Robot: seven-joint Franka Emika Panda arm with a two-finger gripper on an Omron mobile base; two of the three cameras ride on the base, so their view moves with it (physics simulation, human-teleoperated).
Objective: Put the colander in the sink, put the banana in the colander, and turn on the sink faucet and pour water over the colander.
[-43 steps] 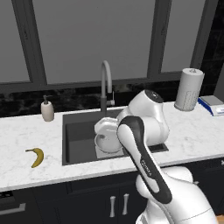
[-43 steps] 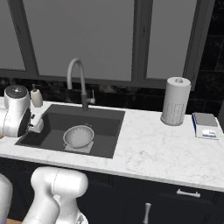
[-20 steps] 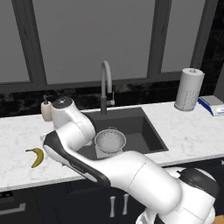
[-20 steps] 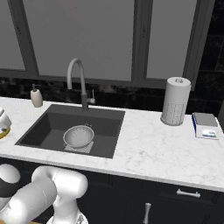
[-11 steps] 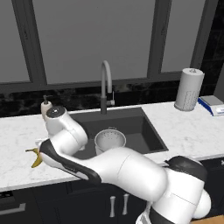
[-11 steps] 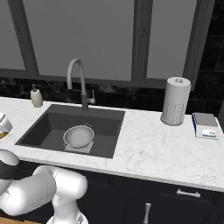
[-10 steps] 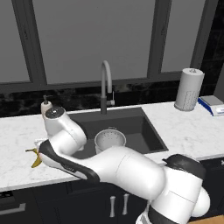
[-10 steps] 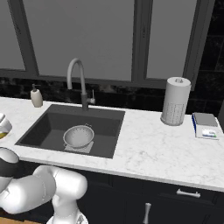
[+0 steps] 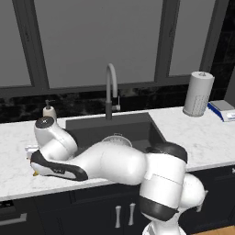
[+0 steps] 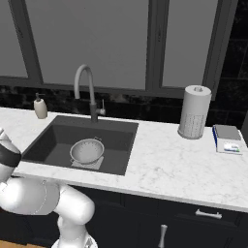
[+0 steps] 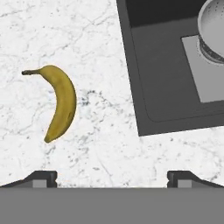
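The banana lies on the white marble counter left of the sink, yellow with dark tips. My gripper hovers above the counter, open, with nothing between its fingertips; the banana is ahead of it and to its left. The colander stands upright on the lighter patch at the bottom of the sink; its rim also appears as the colander. The sink faucet arches over the basin from the back edge. The water is out of view.
A white soap dispenser stands at the sink's back left. A paper towel roll and a small scale are on the right counter. My arm stretches left across the sink front. Dark windows back the counter.
My arm has swung from over the sink to the left counter, and the hand now hangs over the banana. The colander has stayed in the sink.
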